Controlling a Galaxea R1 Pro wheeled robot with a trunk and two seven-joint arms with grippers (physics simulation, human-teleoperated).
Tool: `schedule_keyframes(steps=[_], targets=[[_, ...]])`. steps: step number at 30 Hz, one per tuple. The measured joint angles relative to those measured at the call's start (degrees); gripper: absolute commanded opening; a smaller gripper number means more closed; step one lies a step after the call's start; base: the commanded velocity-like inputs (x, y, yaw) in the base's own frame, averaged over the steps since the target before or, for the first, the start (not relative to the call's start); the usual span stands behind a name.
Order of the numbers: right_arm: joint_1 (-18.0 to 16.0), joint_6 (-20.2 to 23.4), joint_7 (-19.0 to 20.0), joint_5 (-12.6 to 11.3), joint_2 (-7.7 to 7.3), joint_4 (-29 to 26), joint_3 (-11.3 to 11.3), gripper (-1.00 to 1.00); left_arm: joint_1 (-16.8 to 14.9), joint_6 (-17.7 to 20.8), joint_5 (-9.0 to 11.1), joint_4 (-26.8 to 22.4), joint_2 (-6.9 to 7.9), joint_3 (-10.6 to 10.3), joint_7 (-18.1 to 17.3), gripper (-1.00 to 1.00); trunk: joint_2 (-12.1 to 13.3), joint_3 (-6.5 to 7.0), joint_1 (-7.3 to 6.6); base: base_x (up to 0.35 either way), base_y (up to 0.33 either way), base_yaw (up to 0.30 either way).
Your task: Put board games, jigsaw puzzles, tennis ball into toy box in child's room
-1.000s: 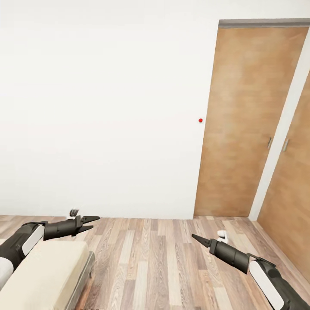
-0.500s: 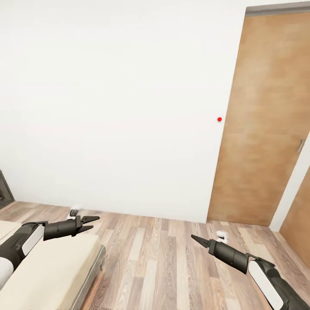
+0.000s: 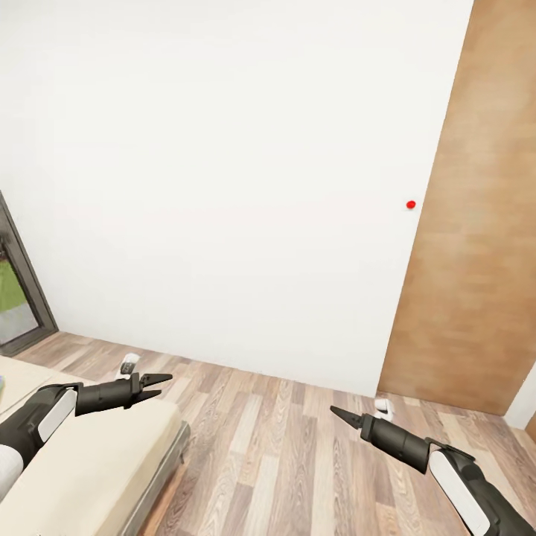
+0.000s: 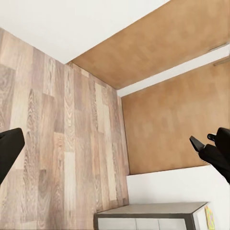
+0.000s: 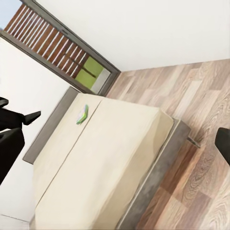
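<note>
A flat green and white box (image 5: 82, 114), possibly a board game, lies on the cream bed (image 5: 100, 163) near its headboard. The table, toy box, puzzles and tennis ball are out of view. My left gripper (image 3: 152, 385) hovers open over the corner of the bed (image 3: 97, 461), holding nothing. My right gripper (image 3: 339, 412) hangs over the wooden floor (image 3: 283, 447). Its fingers (image 5: 9, 143) stand wide apart at the edges of the right wrist view, with nothing between them.
A white wall (image 3: 223, 186) faces me, with a small red dot (image 3: 410, 204) near a wooden door (image 3: 476, 223) on the right. A dark-framed window (image 3: 18, 298) shows at the left. Two small white parts of my own grippers show beside them.
The whole view has swung left: the door slid toward the right edge and the window came in at the left. Both arms keep the same pose.
</note>
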Motion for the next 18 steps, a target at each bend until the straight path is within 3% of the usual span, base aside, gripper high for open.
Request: schedule_keyframes(steps=[8, 18], targets=[[0.00, -0.14, 0.11, -0.03, -0.02, 0.08, -0.01, 1.00, -0.01, 0.00, 0.00, 0.01, 0.00, 0.00, 0.01, 1.00, 0.00, -0.56, 0.00, 0.199, -0.222, 0.179], [0.01, -0.73, 0.28, -0.06, -0.09, 0.08, 0.01, 1.00, -0.01, 0.00, 0.00, 0.01, -0.01, 0.00, 0.01, 1.00, 0.00, -0.77, 0.00, 0.208, -0.234, 0.042]])
